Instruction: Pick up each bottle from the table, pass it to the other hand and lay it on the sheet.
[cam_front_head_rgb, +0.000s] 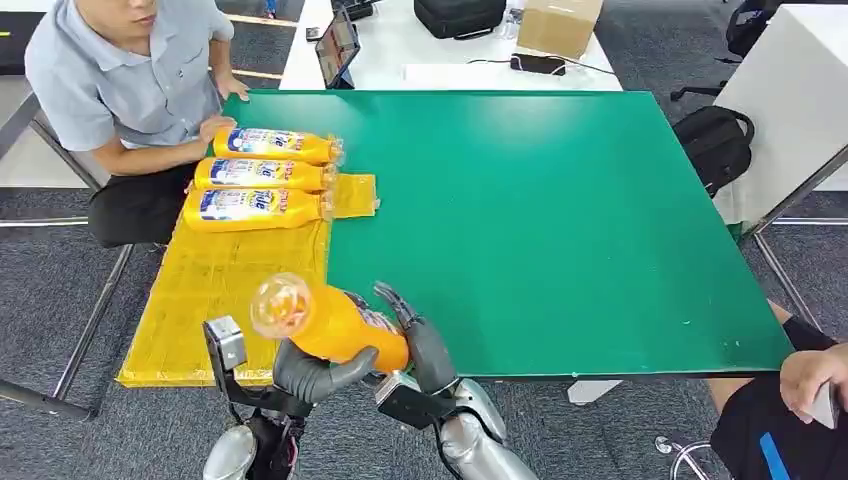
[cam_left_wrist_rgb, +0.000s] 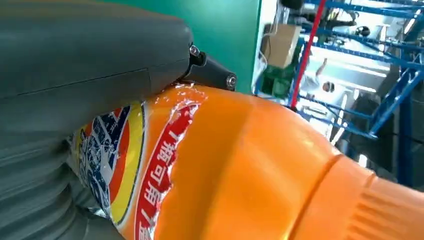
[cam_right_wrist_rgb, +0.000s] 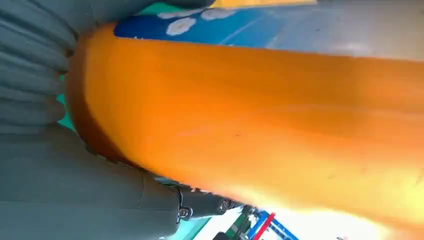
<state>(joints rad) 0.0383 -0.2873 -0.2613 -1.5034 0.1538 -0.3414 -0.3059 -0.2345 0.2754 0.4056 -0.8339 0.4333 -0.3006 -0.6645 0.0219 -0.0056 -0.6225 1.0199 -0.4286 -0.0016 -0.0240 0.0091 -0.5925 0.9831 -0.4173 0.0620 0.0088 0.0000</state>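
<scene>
Green table (cam_front_head_rgb: 560, 220) fills the mid of the head view, w/ a yellow sheet (cam_front_head_rgb: 225, 290) over its left edge. Grey carpet floor (cam_front_head_rgb: 50, 290) around it. White desk (cam_front_head_rgb: 440, 55) behind, w/ a tablet (cam_front_head_rgb: 337, 45), black bag (cam_front_head_rgb: 460, 15) and cardboard box (cam_front_head_rgb: 558, 22) on it. Black backpack (cam_front_head_rgb: 715, 140) on floor to the right. One person (cam_front_head_rgb: 120, 80) sits at the far left corner, hand by the bottles; another person (cam_front_head_rgb: 800, 400) at lower right.

Three bottles (cam_front_head_rgb: 262, 178) lie on the sheet side by side, touching, long axes across the table, caps toward the green.

Fourth bottle (cam_front_head_rgb: 325, 320) is off the table at the near edge, above sheet/green border. Long axis tilted, clear cap end up and toward the left, base down-right. Left hand (cam_front_head_rgb: 310, 372) wraps it from below; right hand (cam_front_head_rgb: 420, 340) is open at the base end. Only the left holds it.
</scene>
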